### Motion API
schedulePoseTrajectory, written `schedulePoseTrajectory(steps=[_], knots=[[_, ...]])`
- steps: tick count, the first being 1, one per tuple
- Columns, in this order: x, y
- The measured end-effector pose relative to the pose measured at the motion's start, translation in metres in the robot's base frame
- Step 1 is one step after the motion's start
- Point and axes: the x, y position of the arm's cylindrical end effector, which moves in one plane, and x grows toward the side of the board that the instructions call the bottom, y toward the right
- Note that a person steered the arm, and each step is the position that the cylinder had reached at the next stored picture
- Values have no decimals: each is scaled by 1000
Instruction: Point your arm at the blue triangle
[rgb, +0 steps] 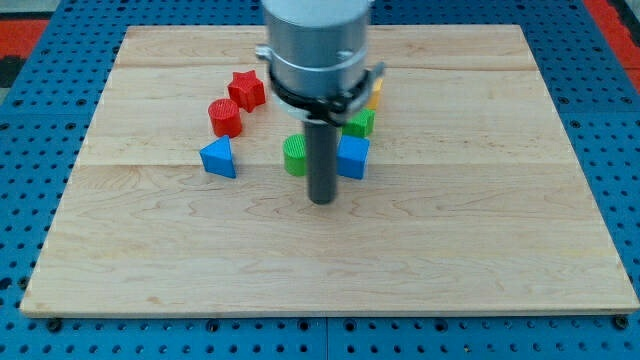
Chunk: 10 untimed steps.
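The blue triangle (218, 158) lies left of the board's middle. My tip (321, 201) rests on the board to the triangle's right and a little lower, well apart from it. A green cylinder (295, 156) stands just left of the rod and a blue block (353, 157) just right of it, both slightly above the tip.
A red cylinder (226, 117) and a red star (246, 90) sit above the blue triangle. A green block (360, 122) and a partly hidden yellow block (374, 95) lie behind the arm. The wooden board (480, 230) lies on a blue pegboard.
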Motion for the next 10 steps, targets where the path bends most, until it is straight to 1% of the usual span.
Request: schedulePoseTrajectory(steps=[2,3,4,5,6,7,8,9,10], knots=[[8,156],[-1,193],[-21,199],[-19,196],[16,144],[24,46],[24,-77],[23,-151],[-4,-177]])
